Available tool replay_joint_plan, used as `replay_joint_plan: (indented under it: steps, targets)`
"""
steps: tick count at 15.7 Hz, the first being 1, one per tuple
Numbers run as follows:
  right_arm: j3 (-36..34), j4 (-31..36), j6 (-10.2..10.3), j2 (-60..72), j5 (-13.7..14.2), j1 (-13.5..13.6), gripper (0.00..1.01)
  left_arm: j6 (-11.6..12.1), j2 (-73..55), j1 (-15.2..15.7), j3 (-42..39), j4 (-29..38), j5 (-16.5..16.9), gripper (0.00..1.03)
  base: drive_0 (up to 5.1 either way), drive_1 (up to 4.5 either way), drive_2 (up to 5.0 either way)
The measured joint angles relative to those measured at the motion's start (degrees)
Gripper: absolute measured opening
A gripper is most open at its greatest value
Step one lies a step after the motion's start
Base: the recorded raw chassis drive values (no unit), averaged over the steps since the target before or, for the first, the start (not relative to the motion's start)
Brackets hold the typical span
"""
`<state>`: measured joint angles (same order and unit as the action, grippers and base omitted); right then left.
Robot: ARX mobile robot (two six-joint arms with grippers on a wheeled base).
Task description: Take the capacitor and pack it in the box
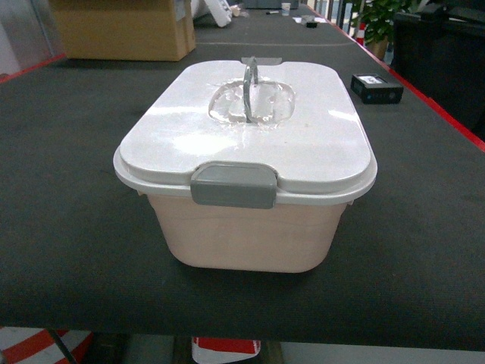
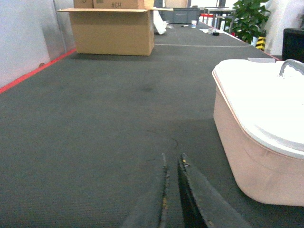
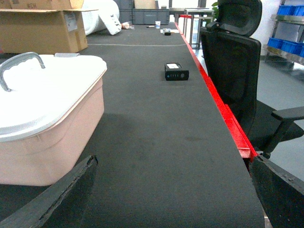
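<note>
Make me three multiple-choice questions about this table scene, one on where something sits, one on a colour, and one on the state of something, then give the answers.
1. Where is the small black device relative to the box in the head view?
A. Beyond it, toward the right edge of the table
B. On top of its lid
C. In front of it, near the camera

2. What colour is the latch on the box?
A. Red
B. Grey
C. Blue

3. How does the lid stand?
A. Off, lying beside the box
B. Propped half open
C. On the box, handle upright

Answers:
1. A, it lies on the dark table past the box's right rear corner.
2. B, the front latch is grey against the white lid.
3. C, the lid covers the box fully.
</note>
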<state>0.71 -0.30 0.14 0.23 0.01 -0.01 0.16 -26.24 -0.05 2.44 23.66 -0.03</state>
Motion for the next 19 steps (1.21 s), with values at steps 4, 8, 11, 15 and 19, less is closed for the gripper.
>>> replay_joint_plan:
  steps: [4, 8, 11, 15, 19]
  targets:
    - [0.0, 0.0, 0.0, 0.0, 0.0, 0.0, 0.98, -0.1, 2.4, 0.0, -1.7, -0.6, 0.0, 0.02, 0.0, 0.0, 0.0]
    - [0.0, 0.0, 0.0, 0.0, 0.0, 0.0, 0.98, -0.1, 10.2, 0.0, -1.7, -7.8, 0.0, 0.02, 0.0, 0.0, 0.0]
    - [0.0, 0.0, 0.0, 0.0, 0.0, 0.0, 0.98, -0.1, 13.8, 0.0, -1.7, -11.1, 0.0, 0.02, 0.0, 0.0, 0.0]
    - [0.0, 0.0, 0.0, 0.0, 0.0, 0.0, 0.98, -0.1, 17.9, 0.0, -1.6, -16.0, 0.0, 0.02, 0.0, 0.0, 0.0]
    - [0.0, 0.1, 0.0, 0.0, 0.0, 0.0, 0.98, -0.2, 25.8, 0.0, -1.7, -23.9, -0.1, 0.02, 0.0, 0.0, 0.0]
